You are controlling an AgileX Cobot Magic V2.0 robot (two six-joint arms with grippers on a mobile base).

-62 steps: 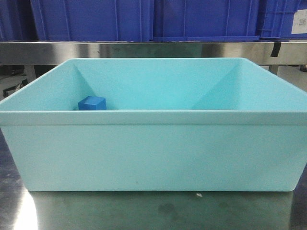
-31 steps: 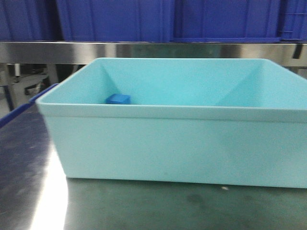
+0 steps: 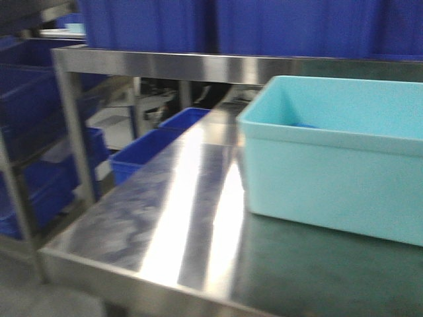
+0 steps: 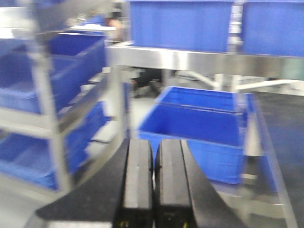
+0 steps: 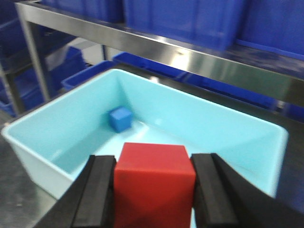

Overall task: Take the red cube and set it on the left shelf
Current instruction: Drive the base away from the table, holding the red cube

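The red cube (image 5: 154, 190) is clamped between the two black fingers of my right gripper (image 5: 154, 164), which hangs above the near side of a light turquoise bin (image 5: 52, 152). My left gripper (image 4: 153, 147) is shut with nothing between its pads and points toward the left shelf (image 4: 45, 95), a steel-railed rack holding blue crates. The front view shows that shelf (image 3: 69, 119) at the left edge, blurred. Neither gripper shows in the front view.
A small blue cube (image 5: 120, 118) lies inside the turquoise bin (image 3: 330, 172), which sits on a steel table (image 3: 165, 224). Open blue crates (image 3: 142, 155) stand beyond the table's left edge. A steel rail (image 3: 198, 66) carrying more blue crates runs across behind the bin.
The front view has swung left: the turquoise bin slid from centre to the right side of the picture, and the table's left edge and the left rack came into sight.
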